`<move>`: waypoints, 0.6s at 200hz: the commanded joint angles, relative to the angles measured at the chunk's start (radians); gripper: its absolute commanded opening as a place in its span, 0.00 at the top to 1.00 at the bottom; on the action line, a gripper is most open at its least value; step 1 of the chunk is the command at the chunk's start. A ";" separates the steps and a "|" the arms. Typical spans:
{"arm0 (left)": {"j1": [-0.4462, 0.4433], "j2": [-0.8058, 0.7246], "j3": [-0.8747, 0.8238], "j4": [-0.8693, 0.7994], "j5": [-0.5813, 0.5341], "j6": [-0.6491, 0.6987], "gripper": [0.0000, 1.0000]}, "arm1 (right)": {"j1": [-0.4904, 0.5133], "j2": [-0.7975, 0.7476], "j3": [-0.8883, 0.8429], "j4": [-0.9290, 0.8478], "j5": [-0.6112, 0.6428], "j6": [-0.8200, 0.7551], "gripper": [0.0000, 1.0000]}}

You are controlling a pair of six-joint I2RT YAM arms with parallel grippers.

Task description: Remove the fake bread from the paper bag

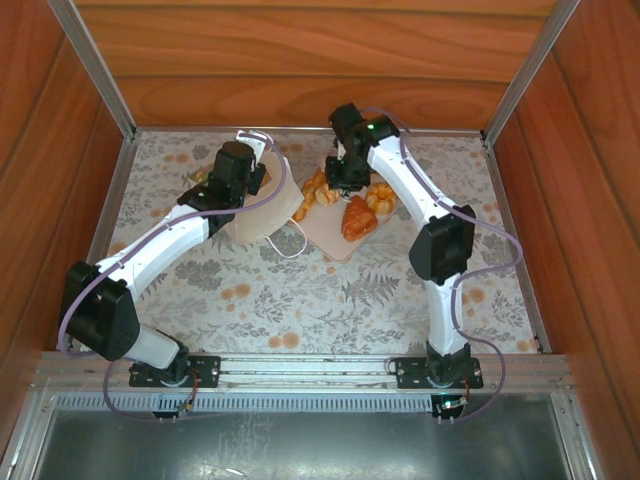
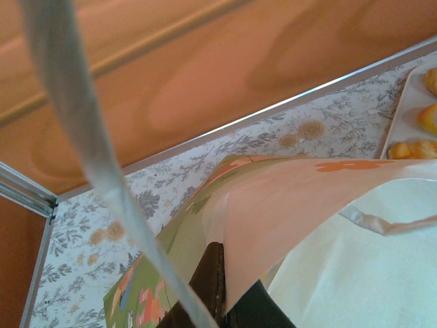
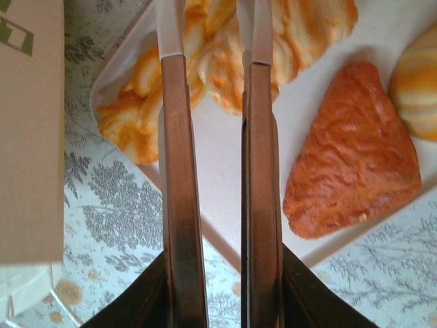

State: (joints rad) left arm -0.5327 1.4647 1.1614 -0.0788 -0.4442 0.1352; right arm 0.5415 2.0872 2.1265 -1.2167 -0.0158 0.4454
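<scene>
On one pink tray (image 3: 212, 171) lie at least five pieces of fake bread (image 3: 307, 27), one of them a brown triangle (image 3: 349, 154). The right gripper (image 1: 347, 179) hangs over them, jaws narrowly parted. Beside the tray, the left gripper (image 2: 229, 295) pinches one paper bag (image 1: 272, 205) by its wall above the floral counter (image 1: 300, 300).

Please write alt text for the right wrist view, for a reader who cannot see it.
The right gripper, its fingers slightly apart, hangs over a pink tray with golden pastries near its tips and a brown triangle pastry to the right. The paper bag stands at the left edge, on a floral table cover.
</scene>
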 commanded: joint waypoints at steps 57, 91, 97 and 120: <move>-0.010 -0.024 -0.003 0.028 -0.013 -0.001 1.00 | -0.006 -0.349 -0.481 0.220 -0.145 0.143 0.53; -0.010 -0.028 -0.004 0.028 -0.011 -0.002 1.00 | -0.007 -0.364 -0.555 0.291 -0.208 0.176 0.53; -0.011 -0.029 -0.004 0.029 -0.011 -0.003 1.00 | -0.007 -0.359 -0.560 0.297 -0.214 0.181 0.52; -0.011 -0.030 -0.005 0.028 -0.009 0.000 1.00 | -0.008 -0.334 -0.564 0.303 -0.220 0.195 0.52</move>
State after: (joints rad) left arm -0.5327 1.4647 1.1614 -0.0780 -0.4473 0.1352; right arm 0.5415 1.7405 1.5635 -0.9718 -0.1856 0.6025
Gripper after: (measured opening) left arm 0.049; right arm 0.479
